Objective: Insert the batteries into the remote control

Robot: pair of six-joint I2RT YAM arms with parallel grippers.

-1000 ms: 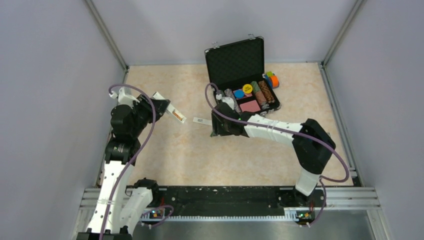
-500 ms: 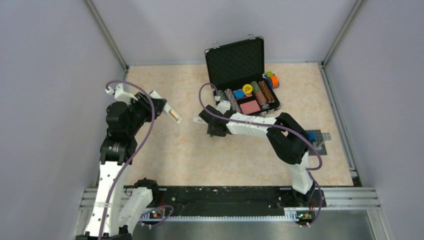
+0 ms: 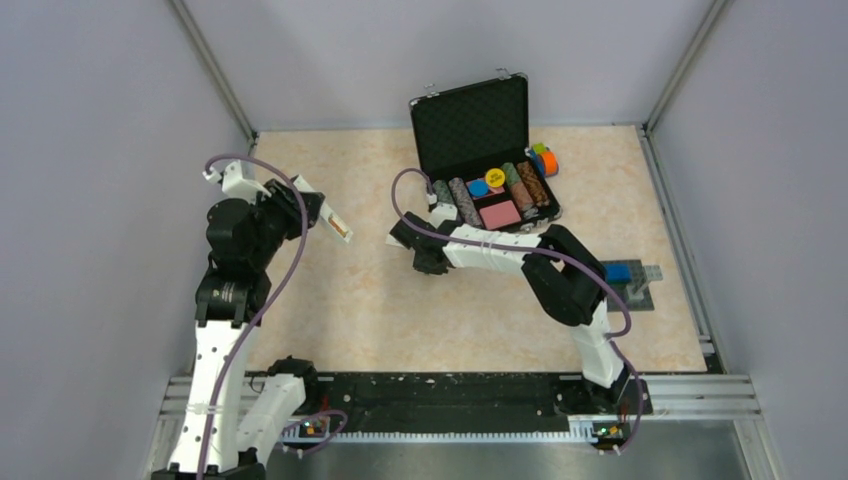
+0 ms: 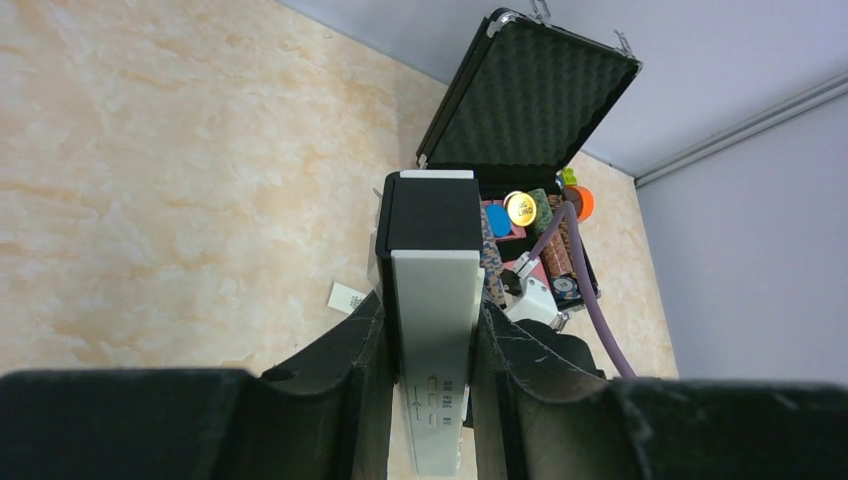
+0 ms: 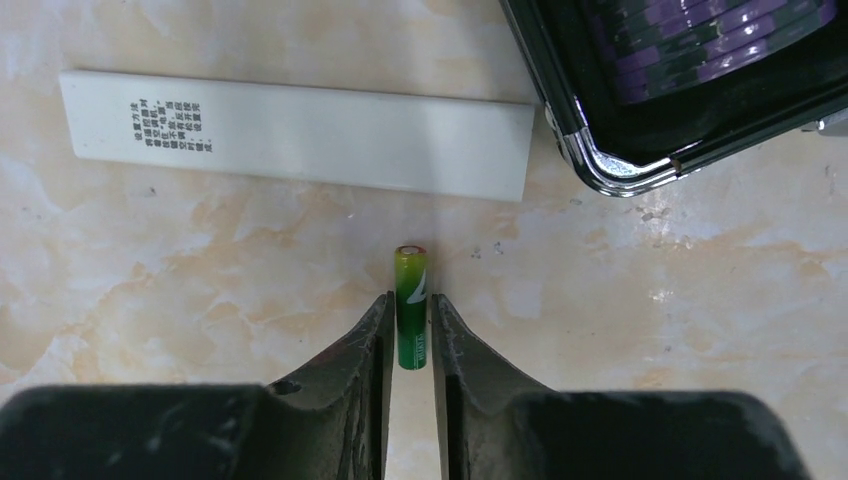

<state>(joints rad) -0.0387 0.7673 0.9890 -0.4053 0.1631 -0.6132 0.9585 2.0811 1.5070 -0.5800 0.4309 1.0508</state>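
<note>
Two claws hang over the marbled worktop (image 3: pixel 340 300) near an open black case (image 3: pixel 470 125): the left claw (image 4: pixel 428 320) pinches the white remote control (image 4: pixel 435 285) in the air, while the right claw (image 5: pixel 411 301) is closing on the green battery (image 5: pixel 411 280) lying on the worktop beside a white printed strip (image 5: pixel 300 135).

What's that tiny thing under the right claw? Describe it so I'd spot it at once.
Find the open black case at the table's back; by its near-left corner lies a flat white strip. Next to it, between the right gripper's fingers, lies the green battery: a tiny cylinder, green and round where the strip is white and flat.
</note>
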